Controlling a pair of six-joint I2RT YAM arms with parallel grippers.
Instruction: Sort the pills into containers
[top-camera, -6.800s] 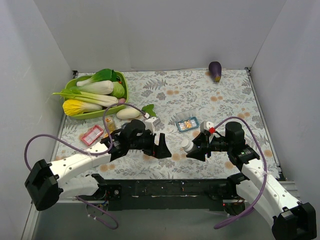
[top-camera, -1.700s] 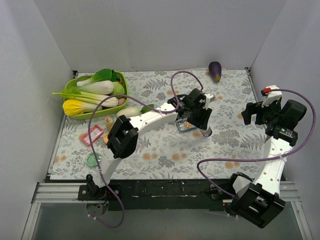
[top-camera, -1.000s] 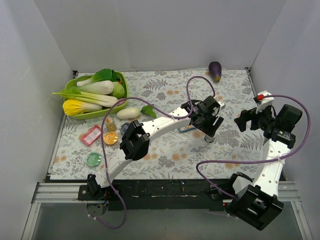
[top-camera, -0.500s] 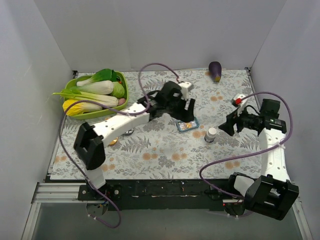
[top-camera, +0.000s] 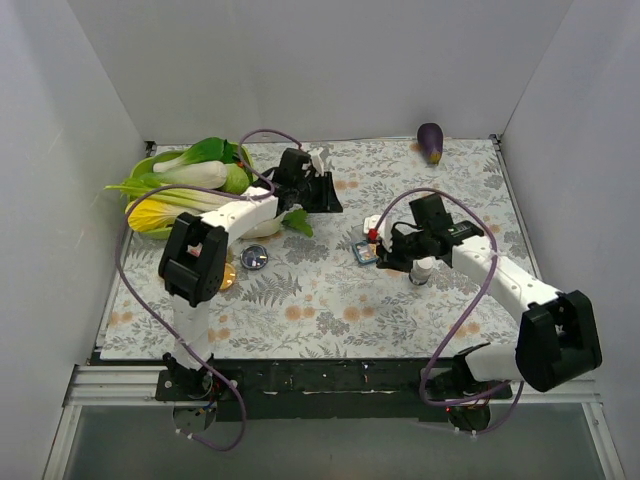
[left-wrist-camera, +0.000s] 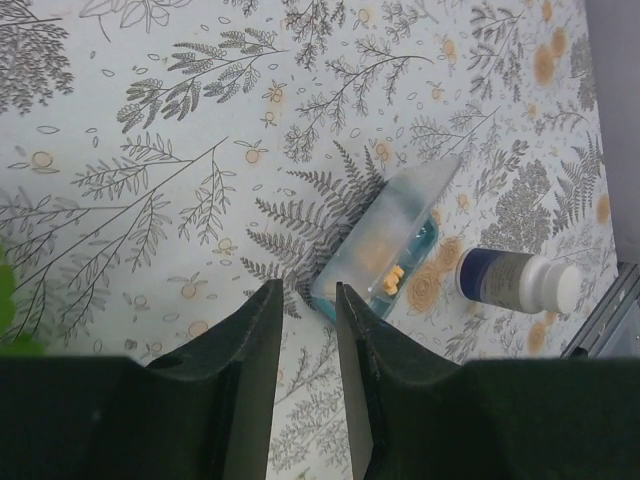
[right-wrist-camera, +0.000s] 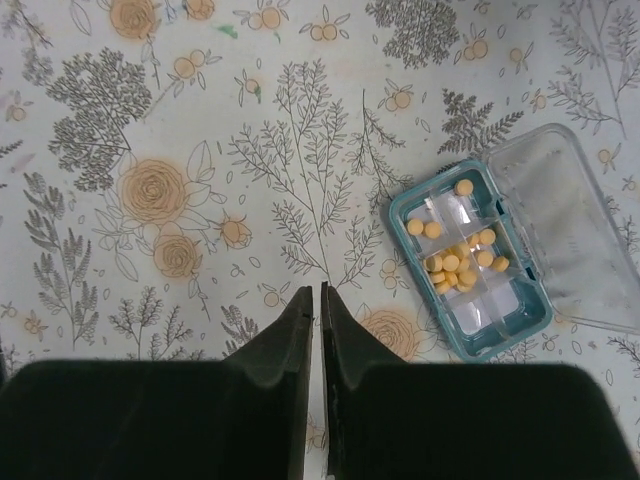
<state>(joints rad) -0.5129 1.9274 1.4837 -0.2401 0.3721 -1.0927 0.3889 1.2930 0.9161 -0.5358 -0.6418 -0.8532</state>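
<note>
Only right arm swinging inward from wide pose: left hand (left-wrist-camera: 303, 290) pulling back toward basket (top-camera: 145, 165), nearly clenched, empty; right hand (right-wrist-camera: 316, 295) clenched, empty, hovering near blue tray (right-wrist-camera: 396, 214) holding pills (right-wrist-camera: 455, 262) on counter (top-camera: 330, 300). Sorting barely starting; next move calling for opening fingers, pinching one pill.

The left arm (top-camera: 250, 210) reaches far back; the left pincer (left-wrist-camera: 305, 295) is nearly closed, empty. The right arm (top-camera: 490, 265) bends inward; the right pincer (right-wrist-camera: 316, 295) is closed, empty.
</note>
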